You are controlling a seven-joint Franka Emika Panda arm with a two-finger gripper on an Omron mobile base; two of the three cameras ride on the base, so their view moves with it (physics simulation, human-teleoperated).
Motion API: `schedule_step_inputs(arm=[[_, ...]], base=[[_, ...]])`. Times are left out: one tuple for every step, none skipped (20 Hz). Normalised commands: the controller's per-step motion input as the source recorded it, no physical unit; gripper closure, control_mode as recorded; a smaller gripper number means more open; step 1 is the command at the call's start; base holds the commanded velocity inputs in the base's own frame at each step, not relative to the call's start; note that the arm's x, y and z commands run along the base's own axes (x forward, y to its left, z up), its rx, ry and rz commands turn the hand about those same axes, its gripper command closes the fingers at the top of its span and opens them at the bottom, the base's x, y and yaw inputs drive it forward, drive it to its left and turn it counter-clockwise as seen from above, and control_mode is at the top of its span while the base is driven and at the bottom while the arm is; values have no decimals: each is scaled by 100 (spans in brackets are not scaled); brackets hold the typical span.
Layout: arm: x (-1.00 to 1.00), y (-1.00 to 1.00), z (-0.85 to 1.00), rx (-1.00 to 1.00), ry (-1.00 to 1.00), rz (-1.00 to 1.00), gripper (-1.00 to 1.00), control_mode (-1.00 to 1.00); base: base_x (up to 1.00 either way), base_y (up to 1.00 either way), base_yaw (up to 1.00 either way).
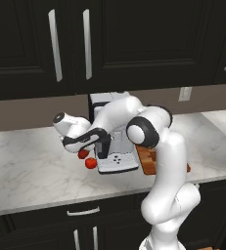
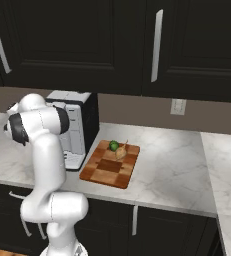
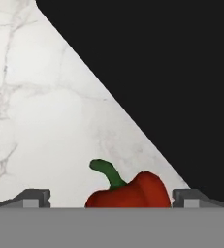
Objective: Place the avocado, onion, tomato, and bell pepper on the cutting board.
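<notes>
In the hand view, the two dark tips of the gripper [image 3: 111, 198] sit far apart at the bottom of the frame. Between them is the bell pepper [image 3: 133, 193]. It is dark red and lumpy, with a curled green stem. Its lower part is cut off at the bottom, so you cannot tell if the tips touch it. It sits on the white marble counter [image 3: 45, 121]. A big black area fills the upper right of this frame, and what it is cannot be made out.

In the left base view, the hand hangs low at the middle left of the frame. Just under it are two small red things. The upper one is the bell pepper [image 1: 83, 154], half hidden by the hand. The lower one is the tomato [image 1: 90, 163], bright, round and shiny. The arm [image 1: 148, 132] hides most of the cutting board [image 1: 147, 161] at the middle right; only a brown corner shows.

In the right base view, the cutting board [image 2: 109, 170] lies in the middle of the frame, brown with light and dark blocks. At its far end sit the small green avocado [image 2: 114, 145] and the tan onion [image 2: 121, 152] with its thin tip, right beside each other. Left of the board stands a black and white coffee machine [image 2: 79, 125], partly hidden by the arm. Dark cabinets [image 2: 112, 45] fill the top.
</notes>
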Motion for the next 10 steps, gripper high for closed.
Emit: schedule_step_inputs(arm=[[17,0,-6,0,0,0,-100,-100],[11,0,-13,0,0,0,-100,-100],[4,0,-16,0,0,0,-100,-100],[0,0,-18,0,0,0,-100,-100],[0,0,-21,0,0,0,-100,-100],[0,0,-25,0,0,0,-100,-100],[0,0,-29,0,0,0,-100,-100],[0,0,-33,0,0,0,-100,-100],[0,0,-41,0,0,0,-100,-100],[0,0,-44,0,0,0,-100,-100]], base=[[0,0,0],[0,0,0],[0,0,0],[0,0,0],[0,0,0],[0,0,0],[0,0,0],[0,0,0],[0,0,0],[0,0,0]])
